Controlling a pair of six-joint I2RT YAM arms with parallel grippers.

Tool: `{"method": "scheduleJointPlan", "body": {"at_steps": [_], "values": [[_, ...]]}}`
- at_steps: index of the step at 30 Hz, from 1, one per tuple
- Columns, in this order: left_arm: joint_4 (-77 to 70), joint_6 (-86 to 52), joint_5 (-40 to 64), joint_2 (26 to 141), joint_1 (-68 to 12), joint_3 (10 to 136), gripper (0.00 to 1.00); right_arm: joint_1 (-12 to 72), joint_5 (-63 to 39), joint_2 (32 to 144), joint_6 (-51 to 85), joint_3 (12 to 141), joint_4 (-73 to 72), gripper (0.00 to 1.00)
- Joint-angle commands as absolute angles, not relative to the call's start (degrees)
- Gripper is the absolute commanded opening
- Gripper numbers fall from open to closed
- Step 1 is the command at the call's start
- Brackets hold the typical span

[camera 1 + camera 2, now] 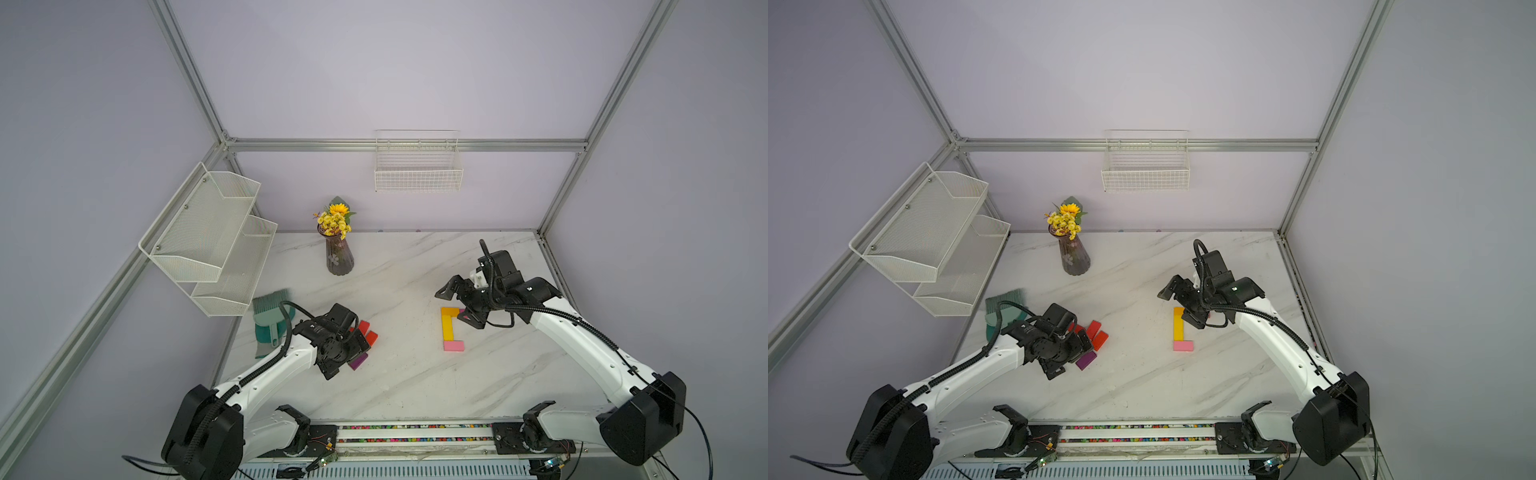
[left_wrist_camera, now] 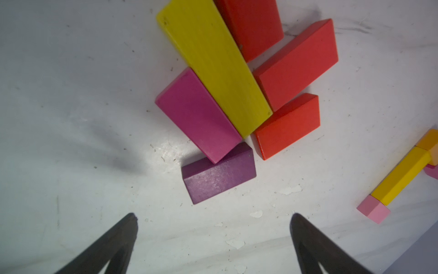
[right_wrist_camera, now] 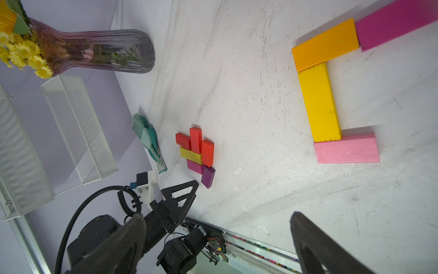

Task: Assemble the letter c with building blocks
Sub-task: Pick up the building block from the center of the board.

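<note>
Loose building blocks lie in a pile at the table's left: a long yellow block (image 2: 213, 64), a magenta block (image 2: 196, 113), a purple block (image 2: 219, 175) and three red blocks (image 2: 296, 64). My left gripper (image 2: 214, 218) hangs open just short of the purple block (image 1: 358, 361), nothing between its fingers. To the right, four blocks form an open bracket: magenta (image 3: 393, 23), orange (image 3: 326, 45), yellow (image 3: 320, 104), light pink (image 3: 347, 149). My right gripper (image 1: 457, 305) is open and empty above the bracket's far end, covering the magenta block in both top views.
A glass vase of yellow flowers (image 1: 340, 257) stands at the back. A teal brush and dustpan (image 1: 270, 324) lie at the left edge under a white mesh shelf (image 1: 216, 241). A wire basket (image 1: 417, 170) hangs on the back wall. A rail (image 1: 415, 432) runs along the front.
</note>
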State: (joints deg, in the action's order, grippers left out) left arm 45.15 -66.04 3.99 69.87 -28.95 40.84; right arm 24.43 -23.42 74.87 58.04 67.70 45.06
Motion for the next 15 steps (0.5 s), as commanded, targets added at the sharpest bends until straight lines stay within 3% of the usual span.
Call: {"method": "scheduleJointPlan", "body": {"at_steps": [1,15], "values": [[43.2,-62.9,0.8,73.1,-29.4,42.2,1.0,24.0,-26.4,74.2,57.6,68.2,46.4,0.97],[36.3,-56.1,1.2,79.8,-34.0,42.6,1.0,22.8,-30.5,76.1,59.1,69.6,44.6,0.97]]}}
